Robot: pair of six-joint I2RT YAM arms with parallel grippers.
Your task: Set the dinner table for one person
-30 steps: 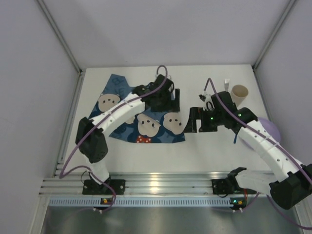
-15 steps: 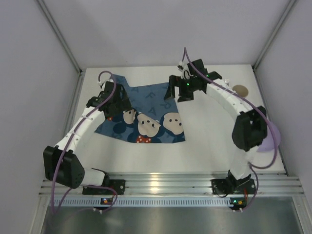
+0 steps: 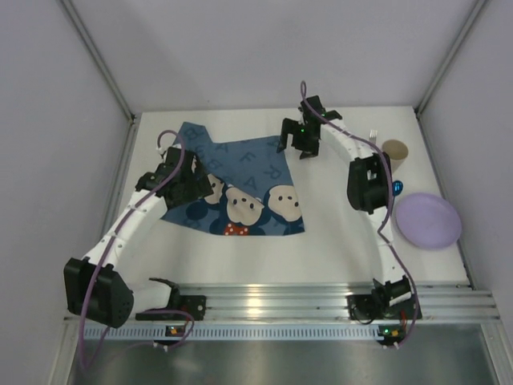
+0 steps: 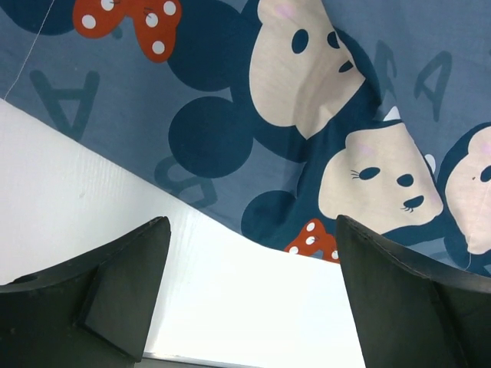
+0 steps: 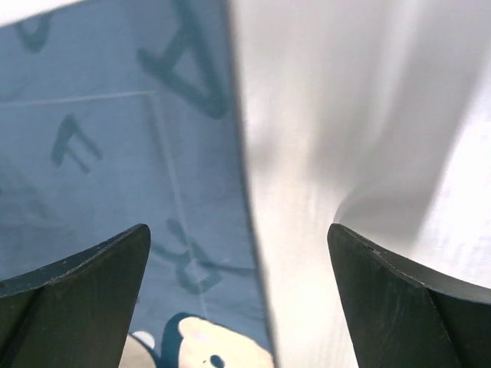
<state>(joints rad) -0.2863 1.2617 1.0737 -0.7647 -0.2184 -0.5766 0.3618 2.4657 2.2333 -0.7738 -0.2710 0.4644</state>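
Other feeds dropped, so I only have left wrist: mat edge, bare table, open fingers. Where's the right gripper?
Observer: The right gripper is above the far right corner of the cloth mat, jaws open, nothing between them.
Operator: Any dishes out?
Observer: A purple plate lies on the dinner table, to the right of the mat and apart from it.
Operator: Cup?
Observer: A beige cup stands upright near the table's far right corner, beyond the plate.
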